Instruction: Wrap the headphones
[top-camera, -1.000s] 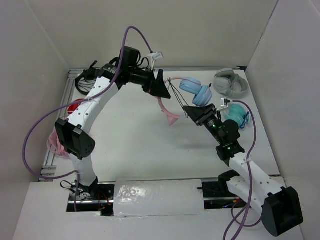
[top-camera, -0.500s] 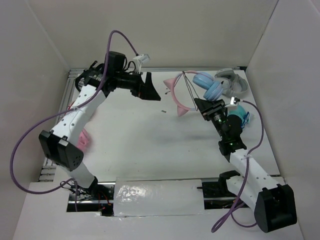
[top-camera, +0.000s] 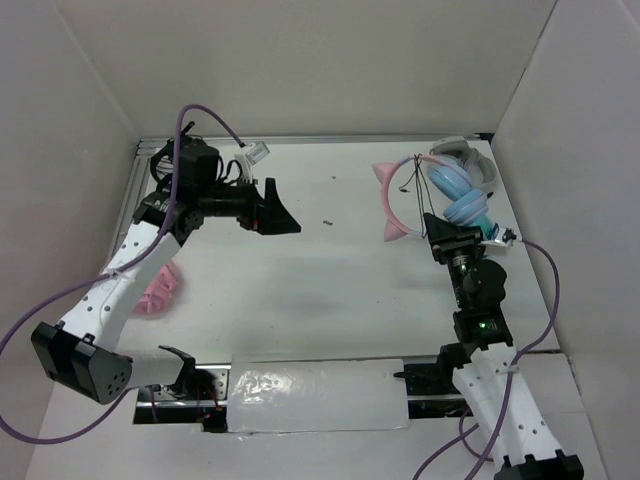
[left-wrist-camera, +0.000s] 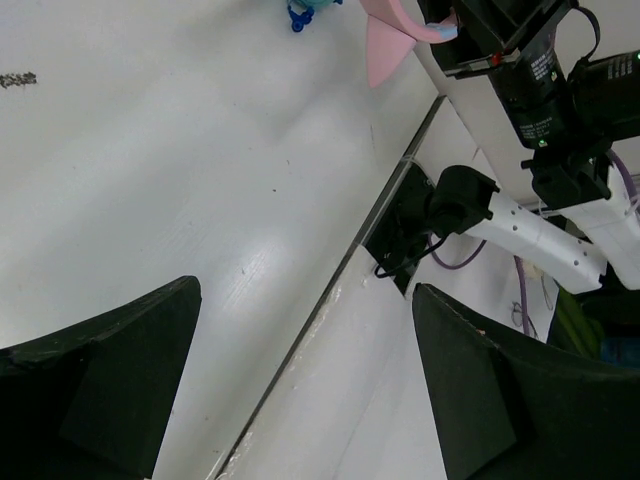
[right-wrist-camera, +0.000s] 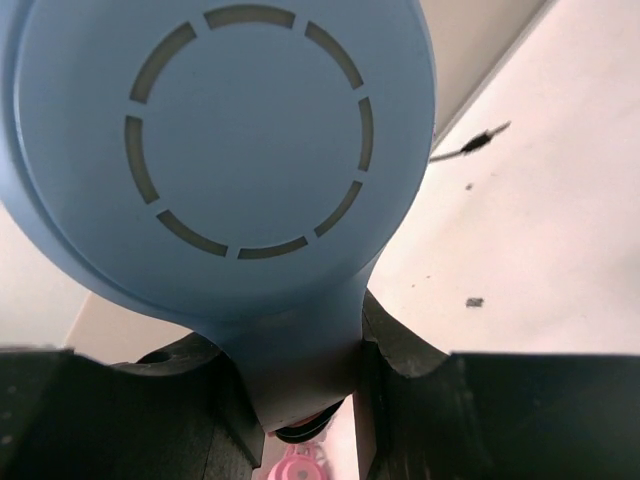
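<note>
The headphones (top-camera: 390, 205) hang above the far right of the table, pink cat-ear headband toward the middle, light blue ear cups (top-camera: 458, 195) toward the right wall. My right gripper (top-camera: 440, 230) is shut on the stem below one cup. In the right wrist view that blue cup (right-wrist-camera: 220, 150) fills the picture, with its neck pinched at my right gripper (right-wrist-camera: 300, 380). The thin dark cable (top-camera: 405, 183) loops by the headband; its plug (right-wrist-camera: 470, 145) dangles. My left gripper (top-camera: 282, 212) stands open and holds nothing at the far left, well apart from them; the left gripper (left-wrist-camera: 300, 380) shows only table between its fingers.
Grey-white headphones (top-camera: 462, 158) lie in the far right corner behind the blue cups. All-pink headphones (top-camera: 160, 290) rest at the left edge under my left arm. A small dark bit (top-camera: 326, 222) lies mid-table. A taped strip (top-camera: 315, 395) runs along the near edge.
My right arm has swung the headphones from mid-table to the far right. My left arm has pulled back to the left, away from them, still open.
</note>
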